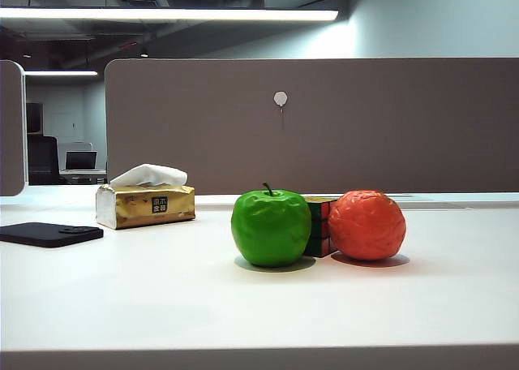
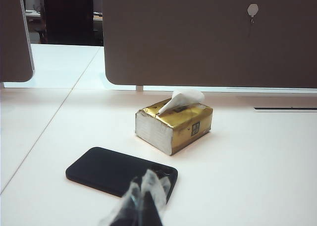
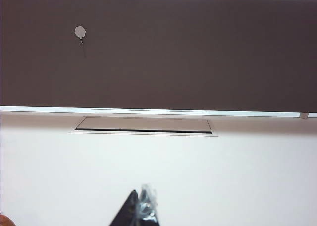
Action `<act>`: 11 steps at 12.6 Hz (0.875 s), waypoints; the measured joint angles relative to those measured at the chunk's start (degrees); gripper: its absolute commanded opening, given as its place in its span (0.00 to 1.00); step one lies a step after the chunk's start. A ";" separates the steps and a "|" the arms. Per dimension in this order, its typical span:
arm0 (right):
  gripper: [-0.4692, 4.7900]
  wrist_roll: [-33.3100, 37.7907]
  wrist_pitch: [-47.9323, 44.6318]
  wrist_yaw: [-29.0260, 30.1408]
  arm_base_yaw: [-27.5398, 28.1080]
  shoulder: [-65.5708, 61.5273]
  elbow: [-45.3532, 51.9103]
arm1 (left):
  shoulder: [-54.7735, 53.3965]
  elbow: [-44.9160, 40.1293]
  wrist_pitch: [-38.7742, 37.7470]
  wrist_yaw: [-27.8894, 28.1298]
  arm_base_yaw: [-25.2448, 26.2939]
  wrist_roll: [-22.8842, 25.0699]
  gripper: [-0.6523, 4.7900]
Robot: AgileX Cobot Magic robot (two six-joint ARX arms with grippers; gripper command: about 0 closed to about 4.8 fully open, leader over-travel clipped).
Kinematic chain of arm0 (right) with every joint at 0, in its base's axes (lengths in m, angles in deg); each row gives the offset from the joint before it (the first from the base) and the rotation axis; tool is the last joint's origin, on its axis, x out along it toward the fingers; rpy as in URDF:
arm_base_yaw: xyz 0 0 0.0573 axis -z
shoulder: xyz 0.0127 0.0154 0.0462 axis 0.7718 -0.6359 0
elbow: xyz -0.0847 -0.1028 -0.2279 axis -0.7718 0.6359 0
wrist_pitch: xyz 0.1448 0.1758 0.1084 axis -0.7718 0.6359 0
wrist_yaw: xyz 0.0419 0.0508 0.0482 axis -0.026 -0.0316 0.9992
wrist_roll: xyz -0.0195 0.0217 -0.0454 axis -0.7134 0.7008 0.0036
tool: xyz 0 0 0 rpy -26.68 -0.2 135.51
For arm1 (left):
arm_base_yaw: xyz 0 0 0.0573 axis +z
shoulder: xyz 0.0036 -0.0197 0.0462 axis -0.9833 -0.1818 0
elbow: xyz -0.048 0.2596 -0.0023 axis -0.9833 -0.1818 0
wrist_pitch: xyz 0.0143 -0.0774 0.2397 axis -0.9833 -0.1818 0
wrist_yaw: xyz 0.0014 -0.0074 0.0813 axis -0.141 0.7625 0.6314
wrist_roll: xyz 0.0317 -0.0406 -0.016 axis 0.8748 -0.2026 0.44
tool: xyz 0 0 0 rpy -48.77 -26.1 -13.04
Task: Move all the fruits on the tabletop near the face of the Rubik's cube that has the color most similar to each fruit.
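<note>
Green apple (image 1: pixel 271 229) touching cube (image 1: pixel 320 225) left, orange fruit (image 1: pixel 366 225) right; left gripper (image 2: pixel 143 206) & right gripper (image 3: pixel 141 211) fingers together, above tabletop (image 1: pixel 162 297).

1. A gold tissue pack (image 1: pixel 146 205) lies flat, a white tissue (image 1: pixel 149 174) sticking up from its top.
2. A black phone (image 1: pixel 50 234) lies flat near the tissue pack, on the side away from the partition.
3. A grey partition (image 1: pixel 324 126) stands behind the tissue pack, with a small white pin (image 1: pixel 280 99) on its face.
</note>
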 measured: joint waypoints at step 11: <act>0.09 0.00 0.79 0.00 0.00 0.00 0.00 | 0.00 0.00 0.00 0.00 0.00 0.00 0.11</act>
